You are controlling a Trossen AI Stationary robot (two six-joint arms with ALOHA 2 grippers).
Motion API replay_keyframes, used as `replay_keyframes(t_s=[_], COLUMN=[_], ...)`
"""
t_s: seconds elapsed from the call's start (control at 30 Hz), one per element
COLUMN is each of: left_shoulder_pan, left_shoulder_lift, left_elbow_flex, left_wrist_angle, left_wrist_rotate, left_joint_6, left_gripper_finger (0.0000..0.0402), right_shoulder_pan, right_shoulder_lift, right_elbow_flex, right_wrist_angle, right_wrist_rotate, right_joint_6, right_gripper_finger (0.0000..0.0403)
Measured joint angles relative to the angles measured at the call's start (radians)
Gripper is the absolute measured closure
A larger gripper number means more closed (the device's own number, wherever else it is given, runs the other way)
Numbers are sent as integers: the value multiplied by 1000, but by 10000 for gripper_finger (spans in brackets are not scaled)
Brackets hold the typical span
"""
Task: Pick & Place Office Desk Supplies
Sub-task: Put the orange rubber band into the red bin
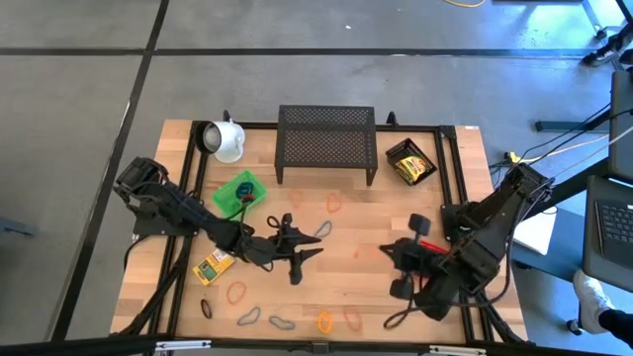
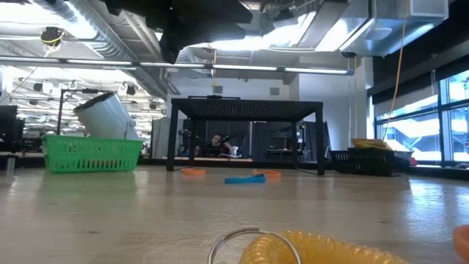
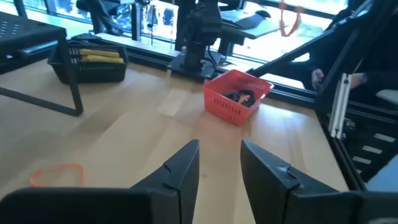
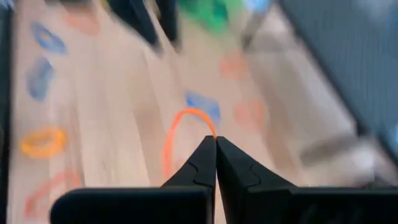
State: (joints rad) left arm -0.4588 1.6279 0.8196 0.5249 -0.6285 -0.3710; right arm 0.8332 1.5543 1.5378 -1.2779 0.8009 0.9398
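Note:
My right gripper [image 4: 215,142] is shut on a thin orange loop [image 4: 177,134] over the table's near right part [image 1: 388,251]. My left gripper [image 3: 219,163] stands open with nothing between its fingers, near the table's middle [image 1: 303,255], and points toward a red basket [image 3: 237,96]. More loops lie flat on the wood: orange [image 1: 334,203], blue-grey [image 1: 323,228], and several along the near edge [image 1: 282,321]. A small yellow box [image 1: 213,265] lies flat beside the left arm. A black basket [image 1: 410,161] holds more yellow boxes. My right gripper pinches the orange loop's thin band [image 4: 212,132] between its two fingertips. The fingers slant down from the table's right side. The rest of the loop curves away below the tips; the blur hides whether its lower end touches the wood.
A black mesh shelf [image 1: 326,143] stands at the far middle, with a white mug [image 1: 226,138] lying on its side to its left. A green basket [image 1: 239,191] sits behind the left arm. The red basket [image 1: 423,240] sits close to the right arm. Bare wood lies between the two grippers.

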Motion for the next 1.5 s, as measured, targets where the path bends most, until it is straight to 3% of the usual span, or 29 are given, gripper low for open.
replay_keyframes(t_s=[0.2, 0.53, 0.8, 1.07, 1.5], left_shoulder_pan=[-4, -5, -5, -5, -5], left_shoulder_lift=[0, 0, 0, 0, 0], left_elbow_flex=[0, 0, 0, 0, 0], left_wrist_angle=[0, 0, -1, -1, -1], left_wrist_rotate=[0, 0, 0, 0, 0], left_joint_6=[0, 0, 0, 0, 0], left_gripper_finger=[295, 296, 294, 297, 298], right_shoulder_pan=[20, 74, 75, 75, 75], right_shoulder_lift=[-1, 0, 0, 0, 0], right_elbow_flex=[-48, -317, -486, -532, -533], right_wrist_angle=[-270, -242, -133, 44, 70], right_wrist_rotate=[-249, -529, -714, -746, -738], right_joint_6=[330, 539, 599, 595, 567], right_gripper_finger=[396, 396, 396, 385, 274])
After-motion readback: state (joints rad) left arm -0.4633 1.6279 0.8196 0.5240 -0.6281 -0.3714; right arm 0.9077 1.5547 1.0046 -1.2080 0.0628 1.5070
